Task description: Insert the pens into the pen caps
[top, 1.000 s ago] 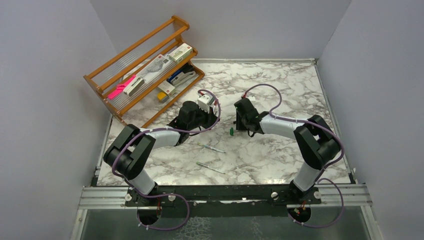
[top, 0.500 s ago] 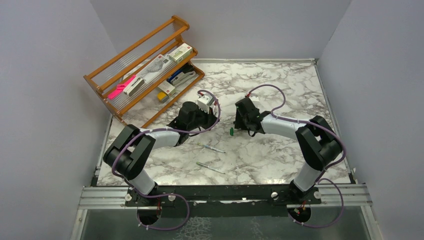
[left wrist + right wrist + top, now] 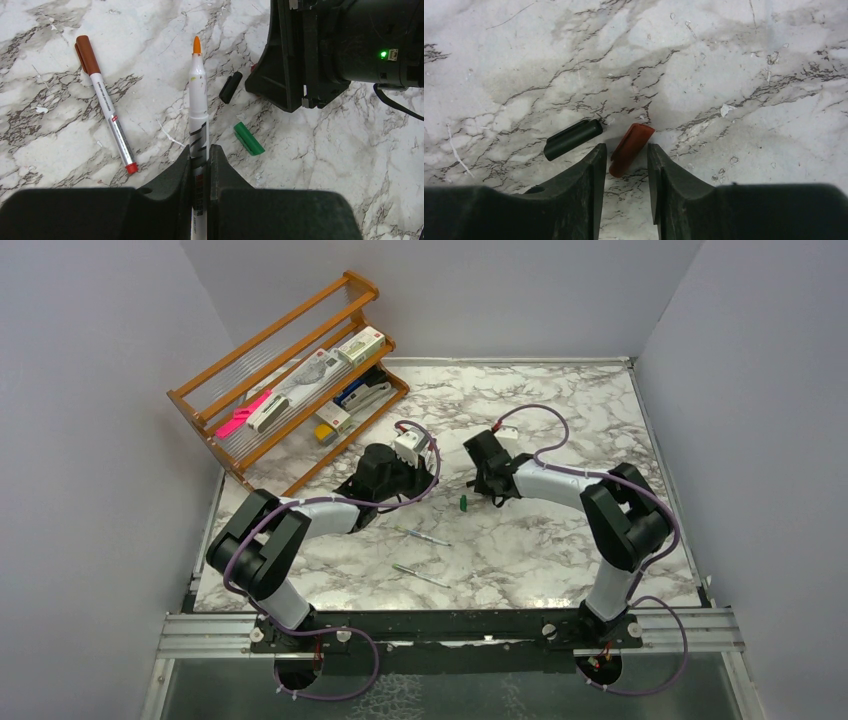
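My left gripper [image 3: 200, 150] is shut on a white pen [image 3: 197, 100] whose orange tip points away from me, well above the table. A second pen [image 3: 107, 107] with a brown cap on it lies to its left. A green cap [image 3: 248, 138] and a black cap [image 3: 230, 87] lie to its right, near my right gripper's body [image 3: 310, 55]. My right gripper [image 3: 625, 150] is open, low over the table. A red-brown cap [image 3: 631, 142] lies between its fingertips, with the black cap [image 3: 573, 139] just to the left. In the top view, the green cap [image 3: 464, 503] lies between both grippers.
Two more thin pens [image 3: 422, 536] [image 3: 420, 575] lie on the marble table [image 3: 560, 550] nearer the arm bases. A wooden rack [image 3: 290, 380] with stationery, including a pink marker [image 3: 242, 416], stands at the back left. Grey walls enclose the table.
My right gripper has shifted slightly toward the far left over the caps. The left arm and its pen have not moved.
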You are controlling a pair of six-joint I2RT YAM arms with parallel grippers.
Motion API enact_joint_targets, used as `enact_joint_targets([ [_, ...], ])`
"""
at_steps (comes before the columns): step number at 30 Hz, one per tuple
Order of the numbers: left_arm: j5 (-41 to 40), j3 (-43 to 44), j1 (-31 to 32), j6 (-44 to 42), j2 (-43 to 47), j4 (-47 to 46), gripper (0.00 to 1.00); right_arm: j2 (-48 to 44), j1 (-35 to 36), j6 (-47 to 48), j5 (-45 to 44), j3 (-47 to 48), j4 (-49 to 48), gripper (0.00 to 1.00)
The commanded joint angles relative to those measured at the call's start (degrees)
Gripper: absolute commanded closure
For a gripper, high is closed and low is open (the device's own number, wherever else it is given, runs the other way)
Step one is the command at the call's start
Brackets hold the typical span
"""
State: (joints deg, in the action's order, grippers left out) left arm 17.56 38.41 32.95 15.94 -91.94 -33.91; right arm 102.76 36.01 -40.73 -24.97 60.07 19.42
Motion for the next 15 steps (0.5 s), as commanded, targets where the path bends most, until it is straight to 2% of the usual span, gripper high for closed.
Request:
enact_joint_targets([
  [1,1.1,-0.4,-0.3,0.1,1.4,-1.3,1.00,0.7,0.0,-1.0,-3.1,1.0,2.7,0.68],
  [11,1.8,-0.2,-0.3,0.4,1.1,-1.4,1.00,-0.5,0.0,-0.1,-2.4,-0.8,1.7,0.94],
  [13,2.1,-0.1,-0.3,0.5,1.0,-1.3,1.00,-1.0,0.0,0.2,-2.4,-1.3,1.5,0.96],
  [15,2.3,0.0,-0.3,0.6,0.7,-1.3,1.00,-1.1,0.0,0.3,-2.8,-1.3,1.7,0.90],
])
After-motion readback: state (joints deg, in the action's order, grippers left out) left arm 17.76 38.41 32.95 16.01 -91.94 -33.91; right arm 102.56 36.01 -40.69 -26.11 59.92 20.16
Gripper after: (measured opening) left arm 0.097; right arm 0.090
